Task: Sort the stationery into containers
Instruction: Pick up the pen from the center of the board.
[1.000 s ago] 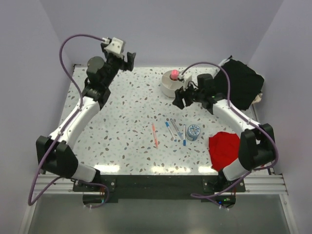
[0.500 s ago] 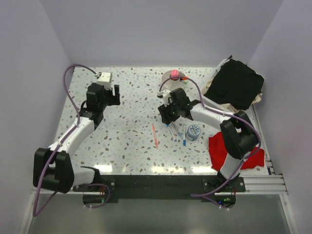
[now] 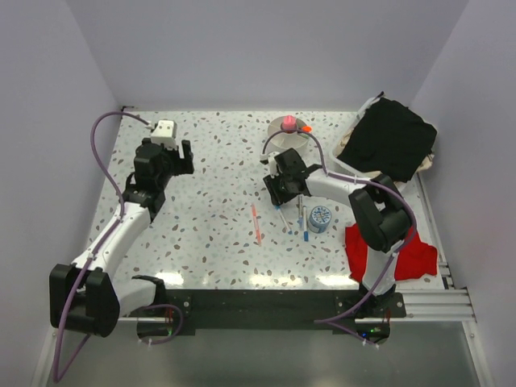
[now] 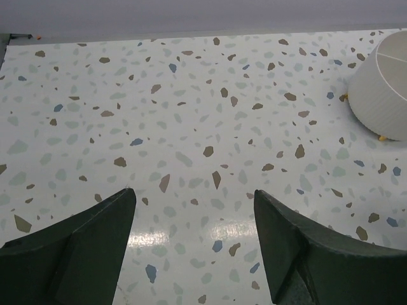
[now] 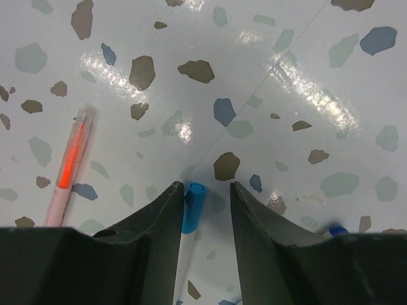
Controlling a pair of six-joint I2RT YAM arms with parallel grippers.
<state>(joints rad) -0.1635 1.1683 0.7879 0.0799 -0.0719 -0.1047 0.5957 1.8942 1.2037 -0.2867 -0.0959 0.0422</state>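
The round white bowl (image 3: 278, 134) stands at the back middle and holds a pink-capped stick (image 3: 288, 122) and an orange-and-black highlighter (image 3: 305, 127). Its ribbed side shows in the left wrist view (image 4: 381, 89). My right gripper (image 3: 280, 193) is low over the slim blue-and-white pens (image 3: 305, 223). In the right wrist view the gripper (image 5: 205, 190) is open, with its fingers on either side of one blue pen cap (image 5: 192, 206); the cap touches the left finger. A thin pink pen (image 3: 256, 223) lies to the left and also shows in the right wrist view (image 5: 68, 168). My left gripper (image 3: 179, 159) is open and empty above the bare table, as the left wrist view (image 4: 194, 194) shows.
A small round blue object (image 3: 320, 218) sits right of the pens. A red cloth (image 3: 387, 246) lies at the front right. A white basket with black cloth (image 3: 391, 137) stands at the back right. Walls close in the table on three sides.
My right gripper moved from beside the bowl down to the pens and now straddles one blue cap. My left arm came down and forward at the table's left.
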